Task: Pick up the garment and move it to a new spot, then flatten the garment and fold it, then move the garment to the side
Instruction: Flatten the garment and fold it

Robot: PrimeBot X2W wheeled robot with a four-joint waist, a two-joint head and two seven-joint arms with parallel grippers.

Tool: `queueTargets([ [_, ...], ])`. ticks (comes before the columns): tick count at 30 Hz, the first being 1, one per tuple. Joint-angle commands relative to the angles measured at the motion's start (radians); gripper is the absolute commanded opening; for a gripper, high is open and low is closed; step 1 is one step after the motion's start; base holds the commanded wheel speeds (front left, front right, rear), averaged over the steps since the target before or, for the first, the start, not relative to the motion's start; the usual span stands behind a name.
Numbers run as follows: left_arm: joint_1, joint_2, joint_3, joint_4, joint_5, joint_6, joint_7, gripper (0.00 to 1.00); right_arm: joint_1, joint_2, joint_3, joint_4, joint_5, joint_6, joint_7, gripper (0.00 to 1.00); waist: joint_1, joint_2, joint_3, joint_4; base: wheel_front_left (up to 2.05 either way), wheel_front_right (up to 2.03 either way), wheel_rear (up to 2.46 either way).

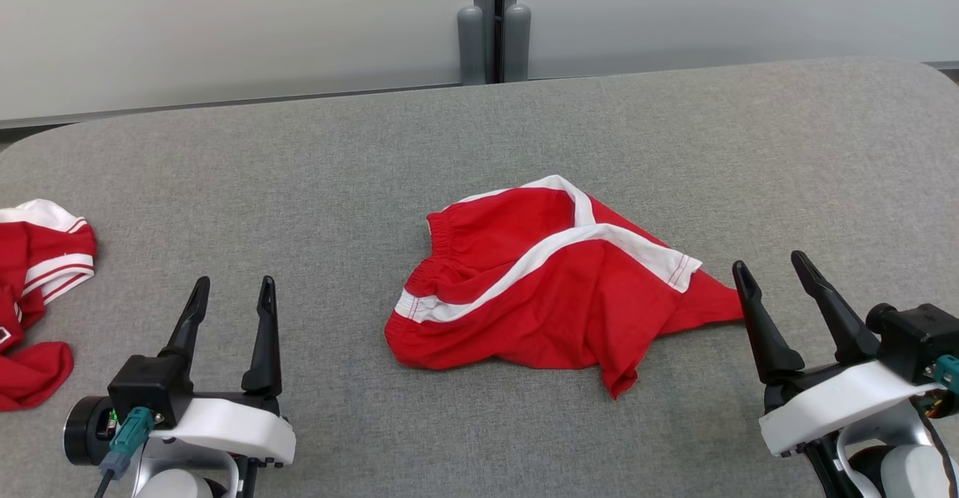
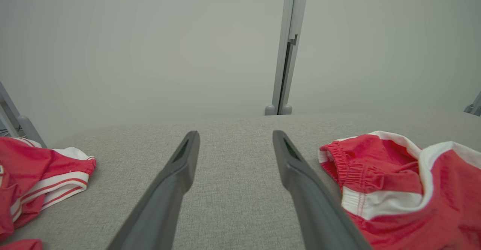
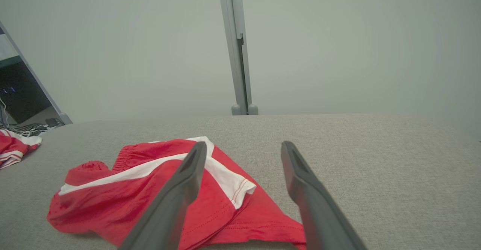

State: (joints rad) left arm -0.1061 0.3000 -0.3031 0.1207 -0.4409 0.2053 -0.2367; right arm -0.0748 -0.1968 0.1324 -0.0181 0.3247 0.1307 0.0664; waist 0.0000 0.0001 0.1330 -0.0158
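**Red shorts (image 1: 554,296) crumpled at mid-table, both grippers loose and empty**

The garment is a pair of red shorts with a broad white band running diagonally across the top. A gathered elastic waistband shows on its left side. On the right, a white hem carries fine red stitching. The cloth is bunched and partly doubled over itself, with one pointed corner trailing toward the near edge.

It lies on the grey fabric-covered table (image 1: 300,168), about in the middle, between the two grippers and closer to the right one. The right gripper (image 1: 769,260) has its fingers spread wide and holds nothing. The shorts' right tip reaches just beside its inner finger, but contact cannot be judged. The left gripper (image 1: 234,282) is likewise released and empty, with bare grey cloth between it and the shorts.

A second red-and-white garment (image 1: 37,288) is heaped at the table's left edge. Behind the far edge, a grey post (image 1: 494,34) stands between pale wall panels.
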Motion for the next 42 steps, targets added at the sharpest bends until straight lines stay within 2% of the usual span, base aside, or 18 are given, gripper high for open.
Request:
queueTargets([
  [1, -0.004, 0.006, 0.000, 0.003, -0.003, 0.004, 0.002, 1.00, 0.003, -0.002, -0.003, -0.005, 0.008, 0.000, 0.004, 1.00, 0.0000, -0.0001, 0.002, 0.001, 0.00, 0.00, 0.00],
  [5, -0.016, 0.004, -0.019, 0.008, 0.001, -0.005, 0.016, 1.00, -0.001, 0.000, -0.002, -0.004, 0.007, 0.000, 0.002, 1.00, 0.0000, -0.0001, 0.006, 0.001, 0.00, 0.00, 0.00],
  [8, -0.050, -0.008, -0.047, 0.015, -0.005, -0.031, 0.042, 1.00, -0.003, 0.000, -0.004, -0.006, 0.009, 0.000, 0.002, 1.00, 0.0000, -0.0001, 0.014, 0.002, 0.00, 0.00, 0.00],
  [12, -0.101, -0.025, -0.103, 0.045, -0.020, -0.084, 0.113, 1.00, -0.018, -0.001, 0.007, -0.007, 0.013, 0.000, 0.005, 1.00, 0.0000, -0.0001, 0.032, -0.010, 0.00, 0.00, 0.00],
  [13, -0.101, -0.025, -0.103, 0.045, -0.020, -0.084, 0.113, 1.00, -0.018, -0.001, 0.007, -0.007, 0.013, 0.000, 0.005, 1.00, 0.0000, -0.0001, 0.032, -0.010, 0.00, 0.00, 0.00],
  [17, -0.154, -0.061, -0.160, 0.107, -0.058, -0.155, 0.198, 1.00, -0.030, -0.003, 0.016, 0.001, 0.020, 0.000, 0.003, 1.00, 0.0000, -0.0001, 0.053, -0.033, 0.00, 0.00, 0.00],
  [26, -0.202, -0.083, -0.190, 0.209, -0.102, -0.199, 0.280, 1.00, -0.043, 0.001, 0.020, 0.016, 0.033, 0.000, -0.011, 1.00, 0.0000, -0.0001, 0.087, -0.061, 0.00, 0.00, 0.00],
  [27, -0.205, -0.085, -0.191, 0.217, -0.109, -0.205, 0.286, 0.81, -0.044, 0.000, 0.020, 0.018, 0.034, 0.000, -0.014, 1.00, 0.0000, -0.0001, 0.091, -0.063, 0.00, 0.00, 0.00],
  [28, -0.212, -0.084, -0.194, 0.224, -0.108, -0.208, 0.291, 0.31, -0.045, 0.000, 0.018, 0.021, 0.036, 0.000, -0.015, 1.00, 0.0000, -0.0001, 0.094, -0.064, 0.00, 0.00, 0.00],
  [29, -0.219, -0.084, -0.191, 0.230, -0.113, -0.213, 0.291, 0.00, -0.047, -0.001, 0.016, 0.023, 0.035, 0.000, -0.017, 1.00, 0.0000, -0.0001, 0.100, -0.066, 0.00, 0.00, 0.00],
  [35, -0.238, -0.082, -0.192, 0.222, -0.109, -0.214, 0.273, 0.00, -0.058, -0.010, 0.005, 0.061, 0.040, 0.000, -0.008, 1.00, 0.0000, -0.0001, 0.121, -0.055, 0.00, 0.00, 0.00],
  [42, -0.268, -0.102, -0.214, 0.188, -0.090, -0.208, 0.263, 0.00, -0.120, -0.027, 0.052, 0.134, 0.061, 0.000, -0.004, 1.00, 0.0000, -0.0001, 0.174, -0.015, 0.00, 0.00, 0.00],
])
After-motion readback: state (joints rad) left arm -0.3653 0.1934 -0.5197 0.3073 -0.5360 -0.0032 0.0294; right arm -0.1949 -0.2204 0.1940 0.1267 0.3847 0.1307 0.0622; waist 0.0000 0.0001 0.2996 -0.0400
